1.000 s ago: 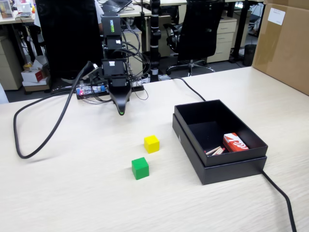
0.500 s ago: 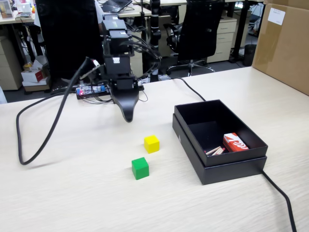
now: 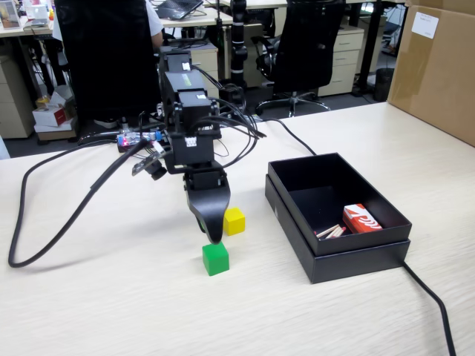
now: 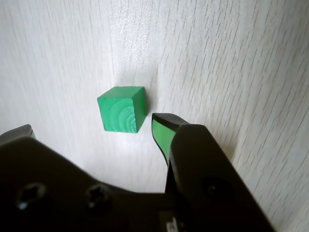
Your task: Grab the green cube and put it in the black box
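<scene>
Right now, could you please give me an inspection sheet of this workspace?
Surface: pale wood-grain table, bare around the cubes.
Job's things: green cube on the table, ungrasped; black box to its right in the fixed view, lying open.
Clutter: yellow cube behind the green one; red-and-white packet and thin sticks inside the box.
End effector: end effector open, just above the table, green cube lying ahead of the gap between its tips in the wrist view.
Cables: thick black cable looping at left; another running beside the box.
Surroundings: office chairs, cardboard box, desks behind.
</scene>
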Controlling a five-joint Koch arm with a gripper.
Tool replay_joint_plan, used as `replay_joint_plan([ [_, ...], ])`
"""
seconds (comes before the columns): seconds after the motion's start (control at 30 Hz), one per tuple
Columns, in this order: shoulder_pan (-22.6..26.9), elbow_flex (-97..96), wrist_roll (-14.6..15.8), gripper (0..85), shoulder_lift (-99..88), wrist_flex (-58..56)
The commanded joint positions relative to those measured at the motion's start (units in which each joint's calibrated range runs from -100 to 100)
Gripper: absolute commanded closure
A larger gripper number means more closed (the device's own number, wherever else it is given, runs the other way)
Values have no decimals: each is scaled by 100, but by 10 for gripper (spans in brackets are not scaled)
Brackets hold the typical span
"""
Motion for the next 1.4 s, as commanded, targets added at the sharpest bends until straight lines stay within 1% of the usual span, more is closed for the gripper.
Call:
replay_joint_plan([
  [0.0, 39, 562, -73, 380, 71, -18],
  [0.5, 63, 951, -215, 382, 966, -18],
  [0.7, 59, 1069, -259, 455, 1138, -18],
  [0.8, 59, 1115, -303, 459, 1253, -18],
  [0.83, 54, 1142, -308, 492, 1287, -18],
  [0.87, 44, 1223, -322, 571, 1356, -18],
  [0.97, 29, 1287, -347, 592, 1448, -18],
  [1.0, 24, 1314, -352, 622, 1460, -18],
  [1.13, 10, 1450, -352, 821, 1528, 8],
  [1.17, 5, 1459, -352, 847, 1528, 8],
  [1.3, 0, 1378, -361, 846, 1287, 8],
  [1.33, 10, 1196, -322, 847, 415, 8],
  [1.37, 15, 1133, -308, 847, 163, 8],
])
